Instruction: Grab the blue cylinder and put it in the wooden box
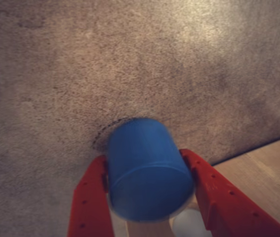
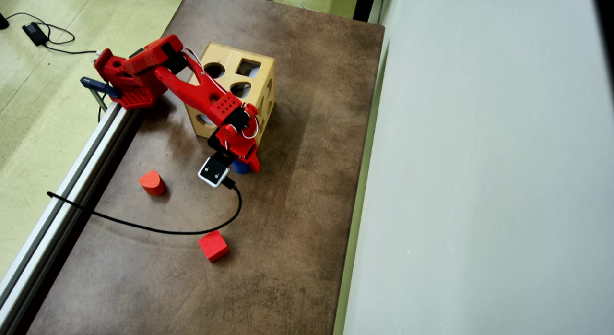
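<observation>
My red two-finger gripper (image 1: pixel 149 197) is clamped on the short solid blue cylinder (image 1: pixel 147 170), still standing on the brown table (image 1: pixel 80 74). Position: mid-table, just beside the light-wood box with shaped holes (image 2: pixel 249 68), nearer the far edge.

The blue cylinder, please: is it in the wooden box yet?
Out: the blue cylinder sits between the gripper fingers, beside the wooden box.

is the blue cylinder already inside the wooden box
No, in the wrist view the blue cylinder sits between the fingers of the tool, outside the wooden box.
</observation>
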